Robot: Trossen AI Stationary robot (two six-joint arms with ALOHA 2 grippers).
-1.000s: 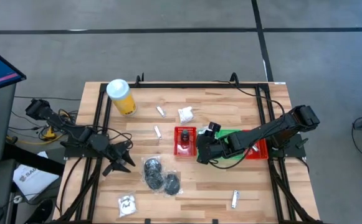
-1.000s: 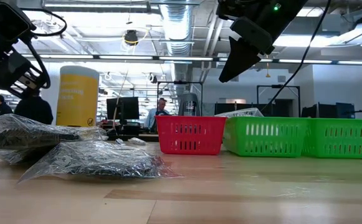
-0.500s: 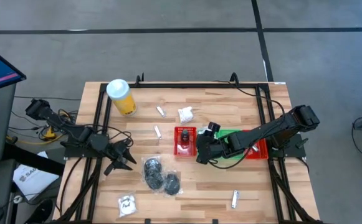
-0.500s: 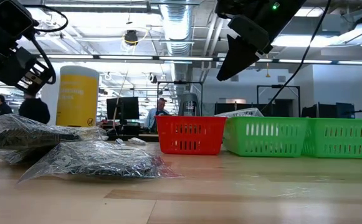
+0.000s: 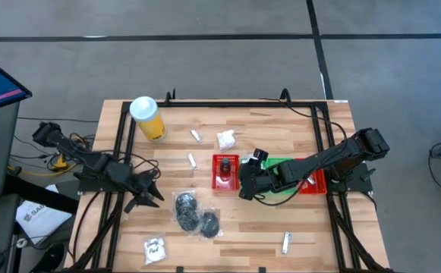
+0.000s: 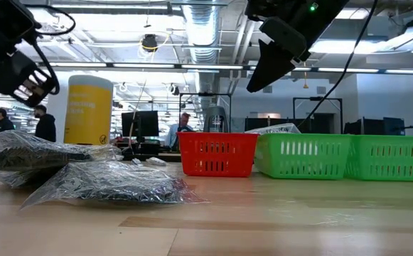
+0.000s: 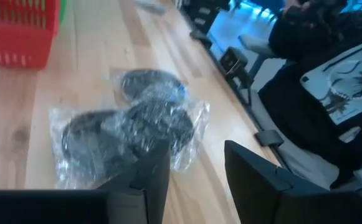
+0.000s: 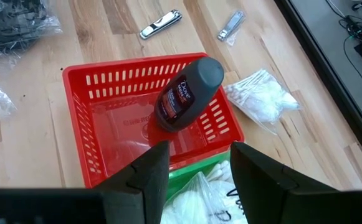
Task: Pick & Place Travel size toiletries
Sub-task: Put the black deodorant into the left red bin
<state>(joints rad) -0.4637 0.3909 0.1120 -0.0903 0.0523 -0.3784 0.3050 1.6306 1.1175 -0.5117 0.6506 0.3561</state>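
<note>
High view: left gripper (image 5: 150,196), jaws apart, stays left of the bags (image 5: 187,210); right gripper (image 5: 244,184), jaws apart, hovers beside the red tray (image 5: 225,184).

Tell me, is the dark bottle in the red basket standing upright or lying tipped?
Upright. The dark bottle stands inside the red basket, its top rising above the rim.

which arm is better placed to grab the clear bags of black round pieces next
Left. Its open, empty pincer hangs right beside the clear bags, which fill its wrist view. The right pincer, also open, hovers over the red basket, farther off.
</note>
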